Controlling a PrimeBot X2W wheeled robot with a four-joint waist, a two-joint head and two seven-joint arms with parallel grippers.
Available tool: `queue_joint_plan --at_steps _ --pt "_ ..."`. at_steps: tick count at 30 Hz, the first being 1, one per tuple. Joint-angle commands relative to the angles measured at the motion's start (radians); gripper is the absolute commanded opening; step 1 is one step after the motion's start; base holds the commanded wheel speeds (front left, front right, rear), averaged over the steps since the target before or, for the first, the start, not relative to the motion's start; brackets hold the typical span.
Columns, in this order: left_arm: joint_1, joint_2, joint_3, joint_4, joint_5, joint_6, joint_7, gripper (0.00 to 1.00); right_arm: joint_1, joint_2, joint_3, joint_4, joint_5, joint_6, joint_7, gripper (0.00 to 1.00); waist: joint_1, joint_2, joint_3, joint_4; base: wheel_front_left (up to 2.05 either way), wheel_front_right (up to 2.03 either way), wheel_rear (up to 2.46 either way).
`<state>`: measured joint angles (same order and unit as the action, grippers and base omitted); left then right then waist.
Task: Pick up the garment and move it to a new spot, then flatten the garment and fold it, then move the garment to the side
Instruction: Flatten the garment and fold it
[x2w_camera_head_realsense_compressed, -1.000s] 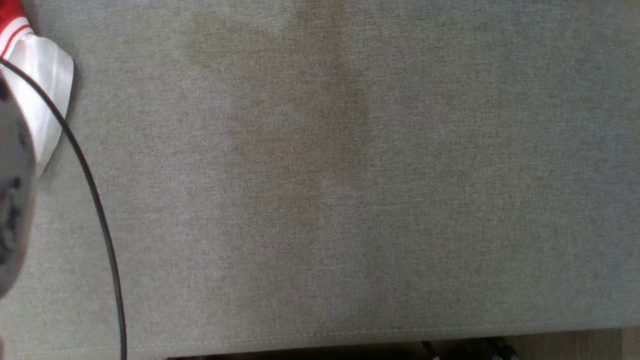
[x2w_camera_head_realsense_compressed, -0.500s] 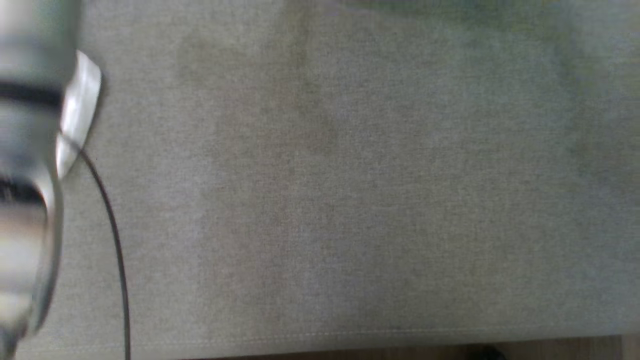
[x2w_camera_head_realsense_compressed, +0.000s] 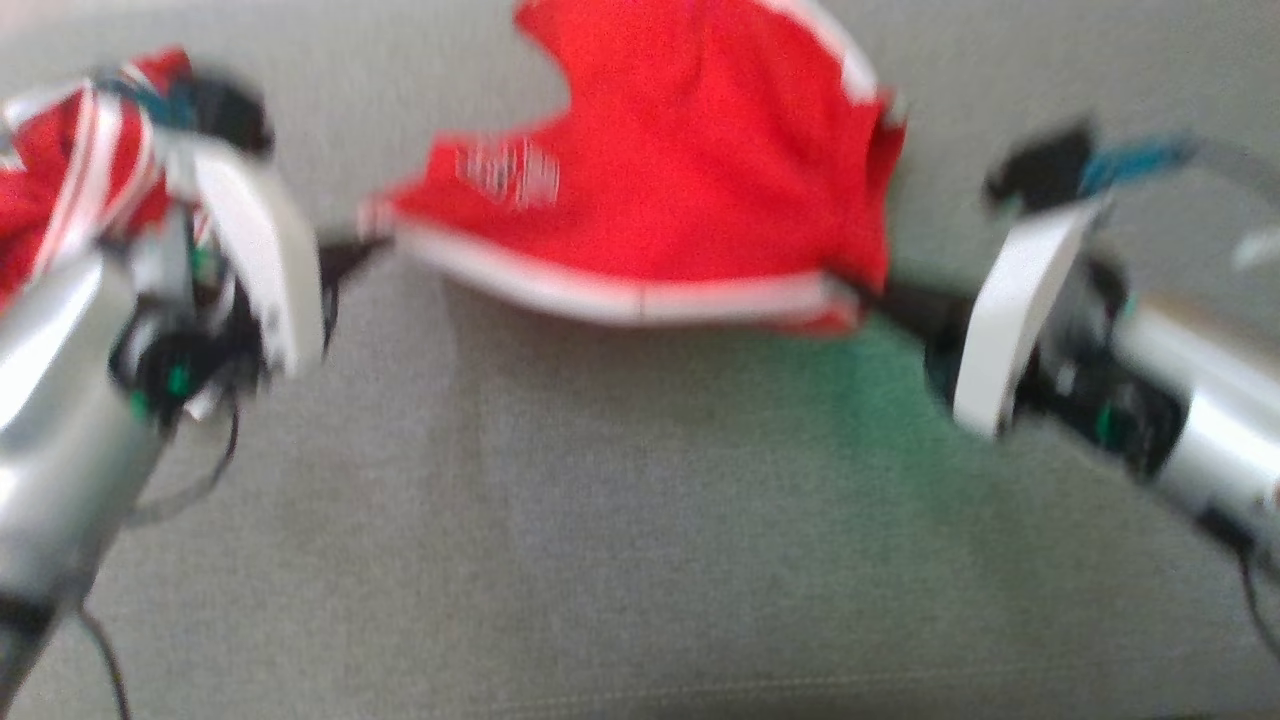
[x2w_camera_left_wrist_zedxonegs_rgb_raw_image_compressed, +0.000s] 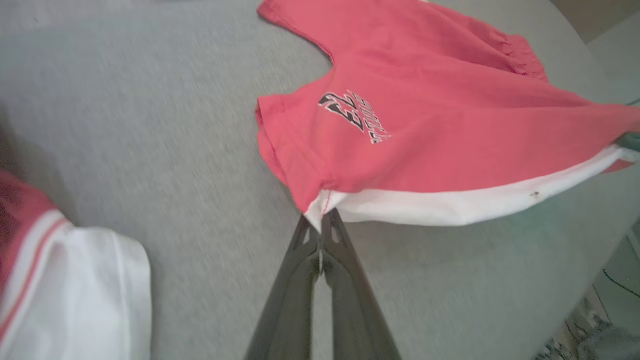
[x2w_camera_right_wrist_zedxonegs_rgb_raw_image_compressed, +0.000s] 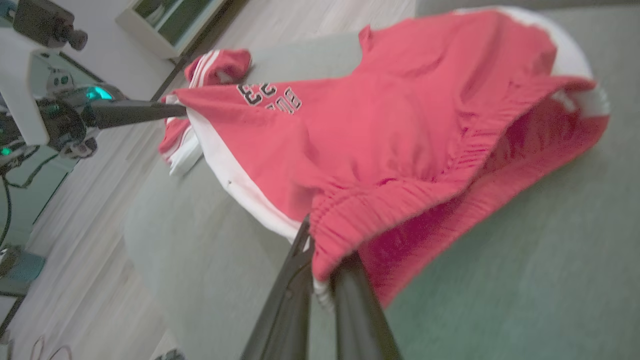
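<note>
The garment (x2w_camera_head_realsense_compressed: 680, 170) is a pair of red shorts with a white side stripe and a small printed number. It hangs stretched between my two grippers just above the grey cloth surface (x2w_camera_head_realsense_compressed: 640, 520). My left gripper (x2w_camera_head_realsense_compressed: 370, 240) is shut on the hem corner of one leg (x2w_camera_left_wrist_zedxonegs_rgb_raw_image_compressed: 320, 225). My right gripper (x2w_camera_head_realsense_compressed: 870, 295) is shut on the gathered waistband (x2w_camera_right_wrist_zedxonegs_rgb_raw_image_compressed: 317, 235). The far part of the garment (x2w_camera_left_wrist_zedxonegs_rgb_raw_image_compressed: 425, 135) trails on the surface. In the right wrist view the left gripper (x2w_camera_right_wrist_zedxonegs_rgb_raw_image_compressed: 170, 107) pulls the white stripe taut.
A second red and white garment (x2w_camera_head_realsense_compressed: 60, 170) lies crumpled at the left, behind my left arm (x2w_camera_left_wrist_zedxonegs_rgb_raw_image_compressed: 60, 285). The grey surface's front edge (x2w_camera_head_realsense_compressed: 640, 695) runs along the bottom of the head view. Wooden floor and a shelf (x2w_camera_right_wrist_zedxonegs_rgb_raw_image_compressed: 170, 20) lie beyond the surface in the right wrist view.
The head camera has swung, so the picture has shifted. Both arms and the stretched red garment are now in it, where earlier mostly grey cloth and my left forearm showed.
</note>
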<state>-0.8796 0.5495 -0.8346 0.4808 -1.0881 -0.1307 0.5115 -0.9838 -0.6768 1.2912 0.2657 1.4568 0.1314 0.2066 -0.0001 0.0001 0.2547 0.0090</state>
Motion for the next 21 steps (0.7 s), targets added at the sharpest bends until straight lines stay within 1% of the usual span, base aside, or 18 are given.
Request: queue_joint_plan --at_steps 1,2,5,11,13,15,17,21 --pt "0.022 0.098 0.035 -0.090 -0.036 0.002 0.045 0.00 0.074 -0.042 -0.011 -0.044 -0.008 -0.001 0.038 0.00 0.0001 -0.0001 -0.128 -0.026 0.00 0.00 0.00" --pt "0.022 0.098 0.035 -0.090 -0.036 0.002 0.045 0.00 0.074 -0.042 -0.011 -0.044 -0.008 -0.001 0.038 0.00 0.0001 -0.0001 -0.128 -0.026 0.00 0.00 0.00" --pt "0.123 0.170 0.027 -0.217 -0.092 0.035 0.112 0.00 0.160 -0.068 -0.011 -0.089 0.007 -0.001 0.066 0.00 0.0001 -0.0001 -0.174 -0.035 0.00 0.00 0.00" --pt "0.274 0.329 0.029 -0.508 -0.189 0.137 0.214 0.00 0.294 -0.139 -0.011 -0.199 0.038 -0.001 0.119 0.00 0.0001 -0.0001 -0.198 -0.050 0.00 0.00 0.00" --pt "0.308 0.369 0.040 -0.581 -0.219 0.169 0.226 0.00 0.316 -0.156 -0.011 -0.234 0.047 -0.001 0.123 0.00 0.0001 -0.0001 -0.194 -0.056 0.00 0.00 0.00" --pt "0.326 0.397 0.056 -0.630 -0.236 0.196 0.223 0.00 0.326 -0.160 -0.014 -0.267 0.055 -0.001 0.109 0.00 0.0001 -0.0001 -0.188 -0.066 0.00 0.00 0.00" --pt "0.333 0.414 0.069 -0.658 -0.245 0.213 0.218 0.00 0.331 -0.157 -0.029 -0.287 0.069 -0.001 0.082 0.00 0.0001 -0.0001 -0.179 -0.077 0.00 0.00 0.00" --pt "0.312 0.430 0.089 -0.675 -0.271 0.213 0.240 0.00 0.328 -0.147 -0.063 -0.291 0.100 -0.001 0.041 0.00 0.0001 -0.0001 -0.151 -0.100 0.00 0.00 0.00"
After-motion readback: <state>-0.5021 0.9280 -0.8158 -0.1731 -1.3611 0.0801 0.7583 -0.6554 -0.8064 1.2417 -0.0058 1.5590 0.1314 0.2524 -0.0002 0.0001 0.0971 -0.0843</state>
